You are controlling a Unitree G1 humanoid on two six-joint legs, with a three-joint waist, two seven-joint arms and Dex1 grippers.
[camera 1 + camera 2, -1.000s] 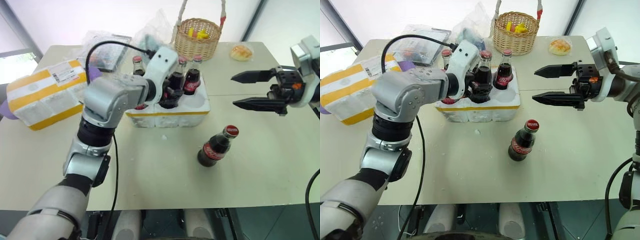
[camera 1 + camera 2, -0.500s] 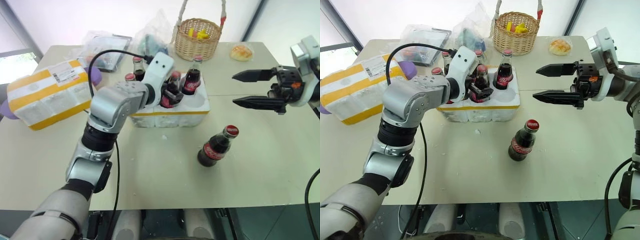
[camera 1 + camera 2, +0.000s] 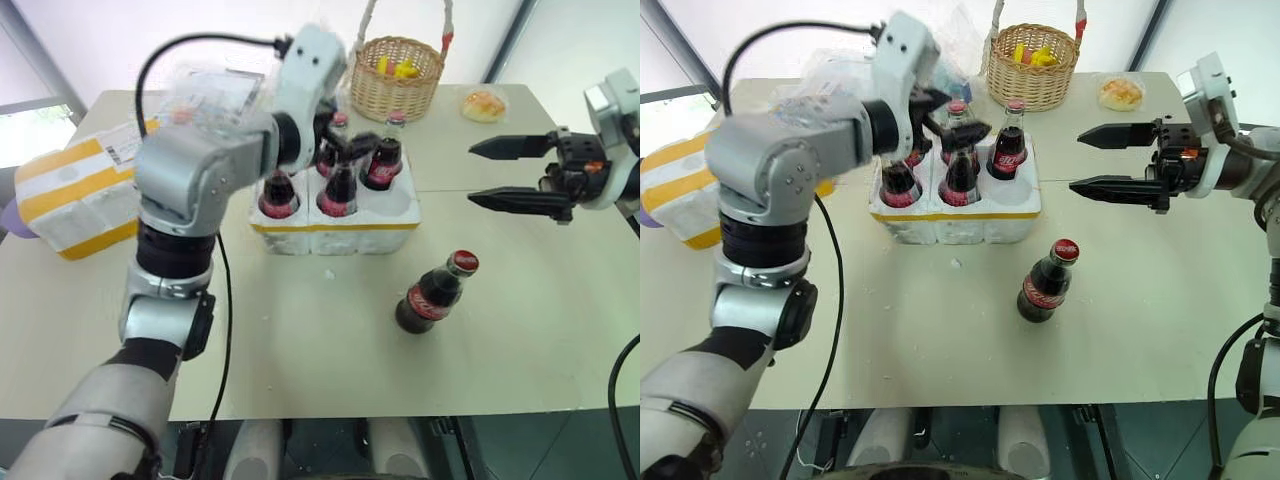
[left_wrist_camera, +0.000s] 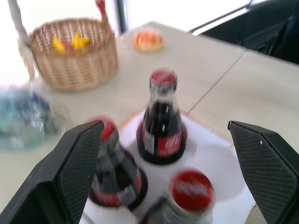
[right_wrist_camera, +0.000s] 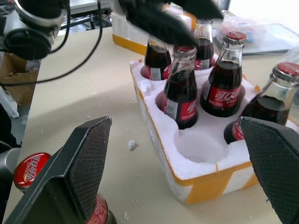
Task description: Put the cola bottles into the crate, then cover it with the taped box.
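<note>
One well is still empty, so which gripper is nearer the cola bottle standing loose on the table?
Right. The right gripper hangs open above and to the right of the loose bottle; the left gripper is open over the crate, farther off.

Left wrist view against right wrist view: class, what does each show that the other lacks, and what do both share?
Left wrist view, not the right: the wicker basket holding yellow items, and a round orange bun beyond it on the table. Right wrist view, not the left: a loose cola bottle standing outside the crate, the crate's empty well and its yellow tape band. Shared: the white crate with cola bottles upright in its wells.
</note>
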